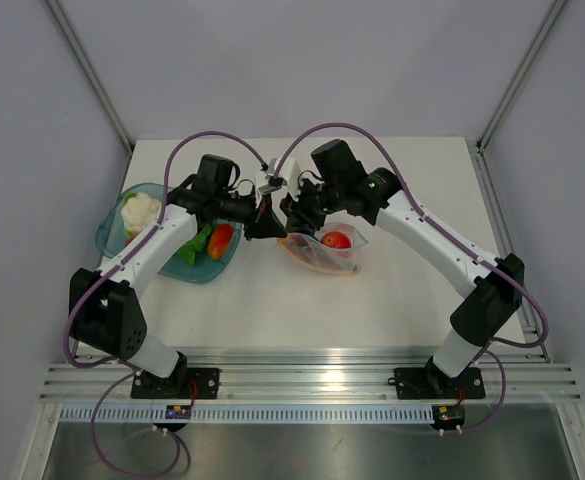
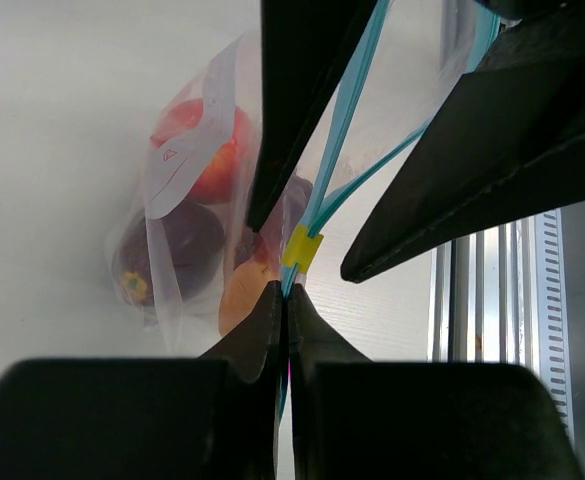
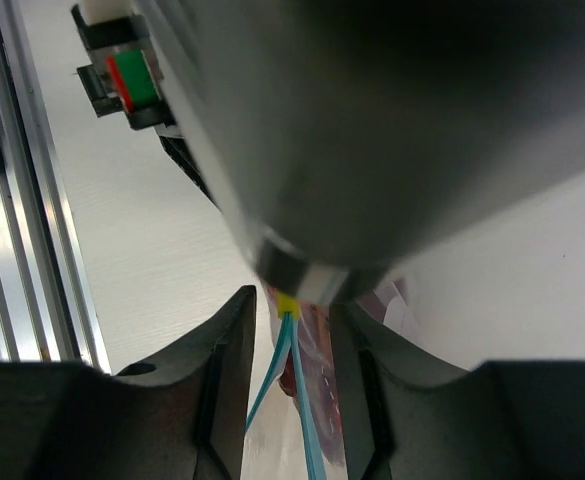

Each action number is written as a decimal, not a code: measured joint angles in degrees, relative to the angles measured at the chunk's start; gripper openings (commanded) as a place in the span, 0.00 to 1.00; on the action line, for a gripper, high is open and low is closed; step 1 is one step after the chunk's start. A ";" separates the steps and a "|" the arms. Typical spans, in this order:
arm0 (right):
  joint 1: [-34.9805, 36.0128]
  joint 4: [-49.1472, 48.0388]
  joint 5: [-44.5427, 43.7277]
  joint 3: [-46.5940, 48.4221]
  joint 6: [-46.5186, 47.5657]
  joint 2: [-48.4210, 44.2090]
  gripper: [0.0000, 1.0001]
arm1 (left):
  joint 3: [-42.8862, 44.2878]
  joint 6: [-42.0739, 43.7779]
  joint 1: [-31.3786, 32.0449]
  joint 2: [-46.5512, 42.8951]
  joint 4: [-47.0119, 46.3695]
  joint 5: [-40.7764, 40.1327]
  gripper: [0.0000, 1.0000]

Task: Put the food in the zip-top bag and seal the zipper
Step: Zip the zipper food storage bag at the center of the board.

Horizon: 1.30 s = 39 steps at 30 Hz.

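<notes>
Left gripper (image 2: 284, 300) is pinched shut on the zipper (image 2: 344, 120). In the left wrist view the zipper runs from bottom centre to upper right, its strips parted above a yellow slider (image 2: 302, 248). Right gripper (image 3: 292, 302) straddles it, jaws apart. My left arm (image 3: 392, 120) blocks most of the right wrist view. Bag (image 1: 327, 252) sits right of centre in the top view, food (image 2: 207, 150) inside, bowl (image 1: 200, 272) to its left.

No words or numbers can be read; the white label (image 2: 187, 150) on the bag (image 2: 162, 300) is too blurry.
</notes>
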State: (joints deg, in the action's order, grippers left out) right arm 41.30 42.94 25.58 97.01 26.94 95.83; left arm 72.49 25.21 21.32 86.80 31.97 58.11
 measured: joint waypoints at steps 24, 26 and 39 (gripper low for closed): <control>0.02 -6.36 1.60 -5.46 -0.22 -0.39 0.33 | 0.00 -0.63 -0.66 0.96 1.29 1.97 0.00; 0.02 -7.61 2.08 -6.71 -0.31 -1.03 0.33 | 0.00 -0.90 -0.66 1.14 1.05 2.49 0.00; 0.02 -8.81 2.49 -8.22 -0.66 -1.97 0.32 | -1.86 -4.28 -1.55 1.11 -3.91 4.85 0.00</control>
State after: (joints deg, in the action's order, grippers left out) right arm 41.32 34.13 28.08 88.79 26.28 93.86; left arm 70.63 20.93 19.77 87.92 28.05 62.96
